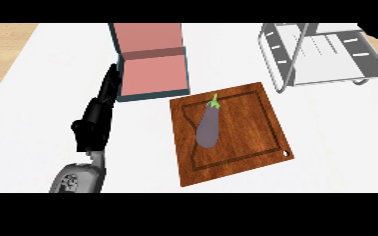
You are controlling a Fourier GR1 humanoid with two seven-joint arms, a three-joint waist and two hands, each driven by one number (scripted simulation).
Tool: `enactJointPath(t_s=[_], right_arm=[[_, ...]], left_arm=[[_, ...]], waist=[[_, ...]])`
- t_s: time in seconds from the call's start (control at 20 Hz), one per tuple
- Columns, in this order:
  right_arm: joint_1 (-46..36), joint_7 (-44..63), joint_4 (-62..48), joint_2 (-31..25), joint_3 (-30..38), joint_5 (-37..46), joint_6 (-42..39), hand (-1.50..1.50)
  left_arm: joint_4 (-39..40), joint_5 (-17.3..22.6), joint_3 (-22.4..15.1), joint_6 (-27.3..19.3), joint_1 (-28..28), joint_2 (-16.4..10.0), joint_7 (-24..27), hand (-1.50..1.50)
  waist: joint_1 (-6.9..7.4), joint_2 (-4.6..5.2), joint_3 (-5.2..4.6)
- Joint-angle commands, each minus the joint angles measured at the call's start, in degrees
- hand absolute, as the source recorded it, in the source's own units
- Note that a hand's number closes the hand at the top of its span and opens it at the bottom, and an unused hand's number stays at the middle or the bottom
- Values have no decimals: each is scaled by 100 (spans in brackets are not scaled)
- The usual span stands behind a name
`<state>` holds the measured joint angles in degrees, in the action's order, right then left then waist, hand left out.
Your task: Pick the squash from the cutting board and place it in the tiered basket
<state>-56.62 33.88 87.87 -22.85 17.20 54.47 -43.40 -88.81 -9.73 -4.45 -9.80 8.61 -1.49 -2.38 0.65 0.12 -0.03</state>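
Item one: my left robot hand (94, 117), at the left of the head view, fingers straight and spread narrow, holding nothing. It lies along the table (44, 90) with its fingertips just beside the left wall of the box (151, 75). Right robot hand: only a black bit in view, at the top right edge. Item two: the cutting board (251, 145), dark wood, set at a slant right of my hand. Item three: the vegetable (209, 126), entered in the task as a squash but showing long and purple with a green stem, like an eggplant. It lies on the board's left half, stem away from me, well apart from my hand. Item four: the tiered basket (317, 55), grey metal frame, at the far right beyond the board's far corner. Item five: the box, open, pink inside, dark rim. Task status, by my reckoning: not begun, nothing grasped. Hazards noted: my fingertips sit so near the box that a sideways swing toward the board may knock it. The vegetable is smooth and tapered, so a grasp near the thin stem end may let it roll or slide out. The basket stands on the side opposite my hand, so the carry crosses the whole board and may clip the frame's rail on entry.
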Motion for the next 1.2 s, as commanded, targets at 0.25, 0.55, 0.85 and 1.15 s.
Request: enactJointPath(t_s=[0.25,0.55,0.85,1.15], right_arm=[[-102,-1037,-1729,-775,-219,388,1191,150],[-461,-1678,-3392,-974,-475,922,2375,150],[-487,-1326,-3876,-794,567,157,2565,-150],[-734,-1623,-4501,-751,956,-301,2974,-150]], left_arm=[[72,-64,56,-71,161,47,-147,0],[-23,34,64,62,31,-1,-10,0],[-1,-81,-27,-62,-4,118,6,0],[-139,28,52,84,195,12,-350,0]], waist=[[-13,8,2],[82,32,3],[20,20,6],[33,15,7]])
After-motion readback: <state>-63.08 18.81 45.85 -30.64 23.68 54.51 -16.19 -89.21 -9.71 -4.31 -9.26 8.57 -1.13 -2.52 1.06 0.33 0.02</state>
